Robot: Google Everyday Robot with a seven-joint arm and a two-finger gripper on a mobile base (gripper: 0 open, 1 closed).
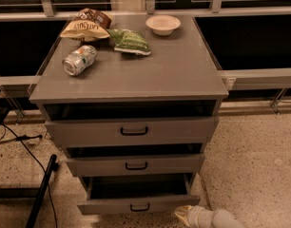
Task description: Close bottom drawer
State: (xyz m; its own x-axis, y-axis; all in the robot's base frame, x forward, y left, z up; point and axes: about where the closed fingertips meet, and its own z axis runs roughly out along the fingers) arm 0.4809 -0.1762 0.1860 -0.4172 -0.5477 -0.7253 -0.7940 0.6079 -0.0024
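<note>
The grey cabinet (131, 80) has three drawers. The bottom drawer (138, 204) is pulled out the farthest, its dark inside showing, with a small black bar handle (140, 207) on its flat front. The middle drawer (135, 164) and top drawer (131, 129) also stand slightly open. My gripper (183, 213) is at the bottom edge of the view, a pale tip just below the bottom drawer's front near its right end, with the arm running off to the lower right.
On the cabinet top lie a tipped can (79, 60), a chip bag (87, 26), a green bag (130, 41) and a white bowl (163, 24). A black pole (41, 194) and cables (17, 141) are on the floor at left. Rails run behind.
</note>
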